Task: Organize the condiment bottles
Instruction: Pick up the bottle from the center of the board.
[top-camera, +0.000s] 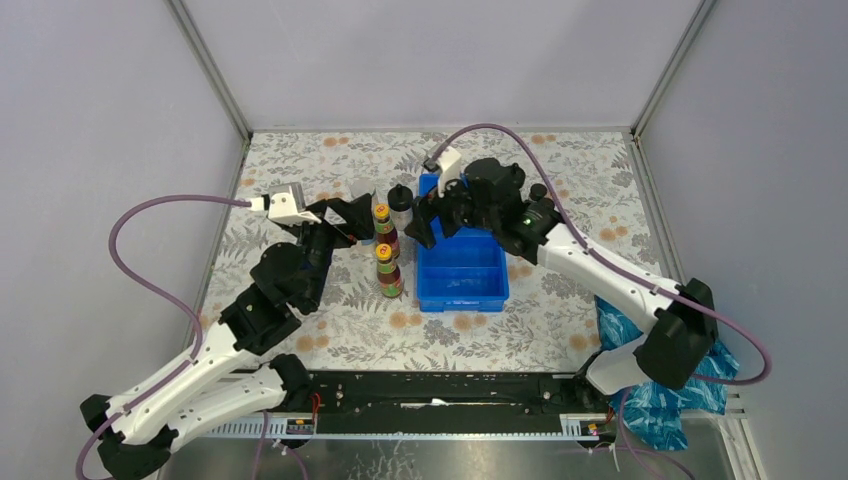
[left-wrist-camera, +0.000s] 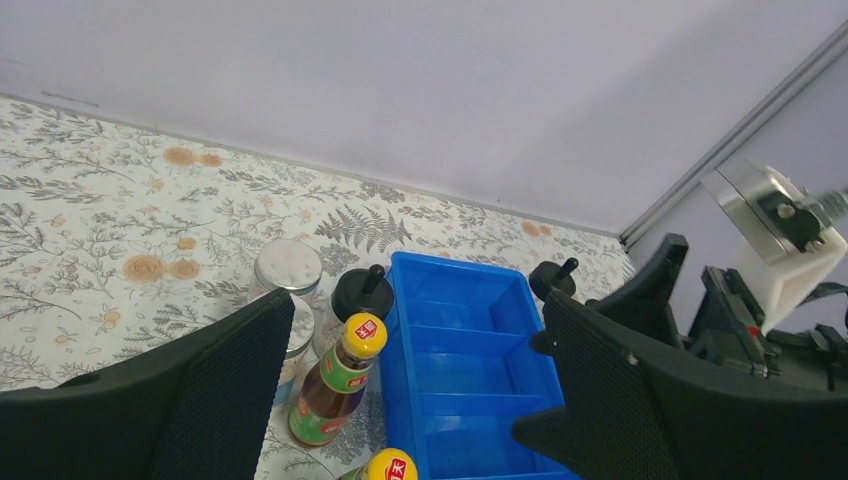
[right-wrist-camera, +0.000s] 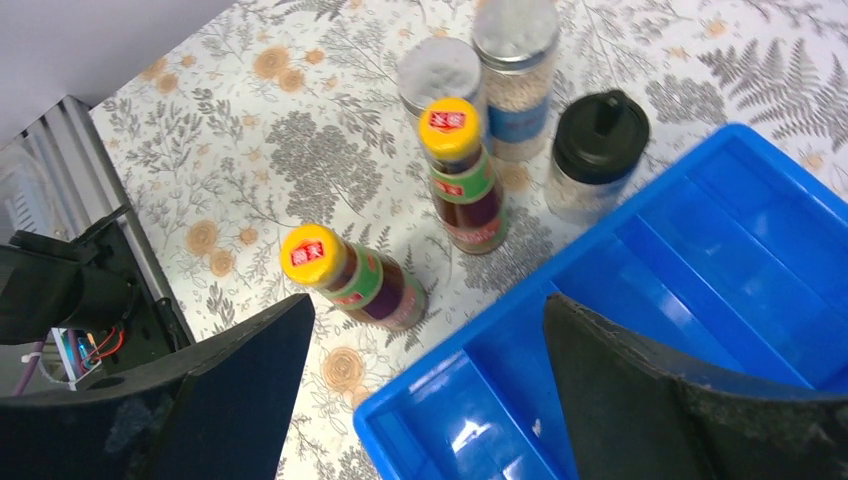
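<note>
Two dark red bottles with yellow caps (top-camera: 381, 218) (top-camera: 387, 265) stand upright just left of the blue tray (top-camera: 460, 272). A clear bottle with a black domed cap (top-camera: 400, 205) stands behind them, and a second black domed cap (top-camera: 538, 192) shows right of the tray. Two silver-lidded jars (left-wrist-camera: 288, 268) (left-wrist-camera: 300, 335) stand left of the clear bottle. My left gripper (top-camera: 352, 214) is open and empty, just left of the red bottles (left-wrist-camera: 335, 385). My right gripper (top-camera: 432, 216) is open and empty over the tray's far left part (right-wrist-camera: 455, 350). The short dark jars are just right of the tray, partly hidden by my right arm.
The tray (left-wrist-camera: 455, 265) has several compartments with nothing in them. The two grippers are close together across the bottle row. A blue bag (top-camera: 650, 400) lies at the table's near right corner. Grey walls close the back and sides.
</note>
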